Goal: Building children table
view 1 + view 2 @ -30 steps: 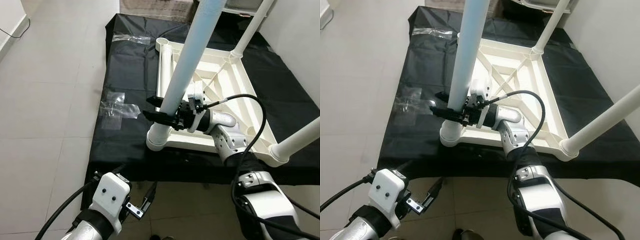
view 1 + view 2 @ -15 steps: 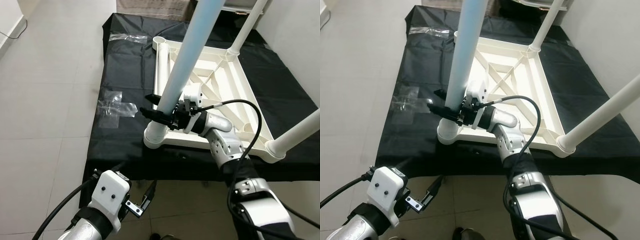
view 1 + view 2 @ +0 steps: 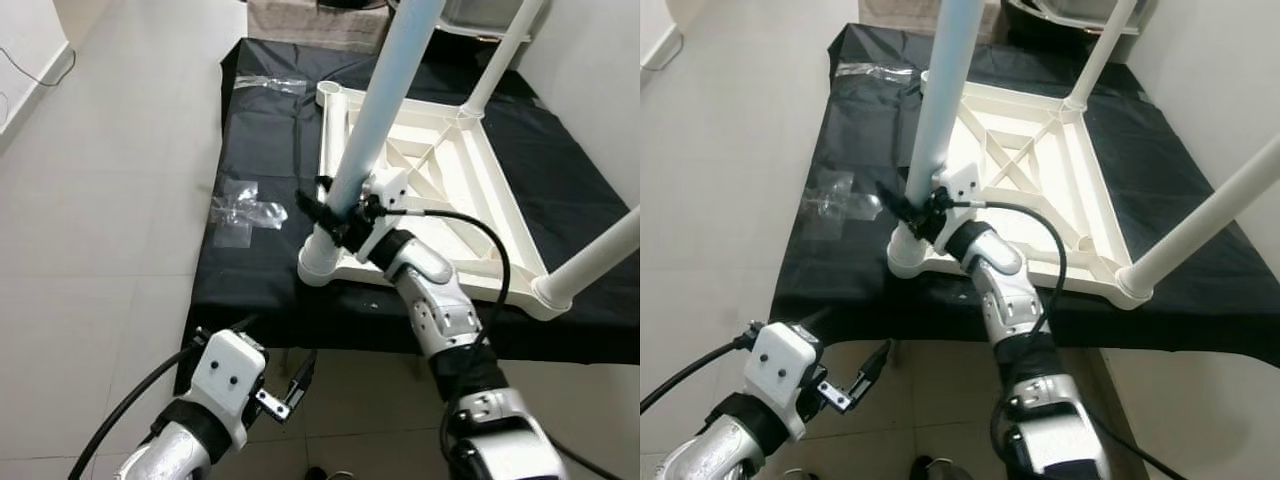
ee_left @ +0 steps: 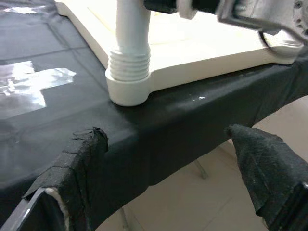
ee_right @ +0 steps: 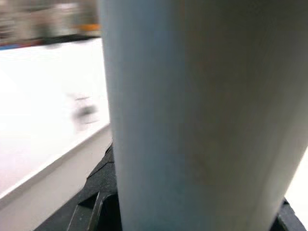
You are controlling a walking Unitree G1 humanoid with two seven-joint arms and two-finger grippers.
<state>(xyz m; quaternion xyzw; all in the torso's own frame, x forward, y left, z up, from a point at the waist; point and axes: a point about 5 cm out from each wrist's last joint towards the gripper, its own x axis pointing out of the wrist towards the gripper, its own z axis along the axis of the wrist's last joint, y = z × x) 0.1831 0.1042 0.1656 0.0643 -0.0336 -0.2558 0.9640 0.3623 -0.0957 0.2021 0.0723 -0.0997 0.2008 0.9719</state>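
Three upright table legs (image 3: 385, 95), one tabletop (image 3: 470, 190).

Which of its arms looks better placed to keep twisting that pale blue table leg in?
Probably the right: the right gripper is clamped around the pale blue table leg just above its socket. The left gripper is just off the near table edge.

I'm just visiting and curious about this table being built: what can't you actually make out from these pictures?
- The top of the leg held by the right hand: cut off by the upper edge of both eye views.
- The right wrist view: the leg sits so close that the frame behind is blurred.
- How deep the thread sits in its socket: hidden inside it.
- The fourth corner socket: whether it is threaded is too small to tell.
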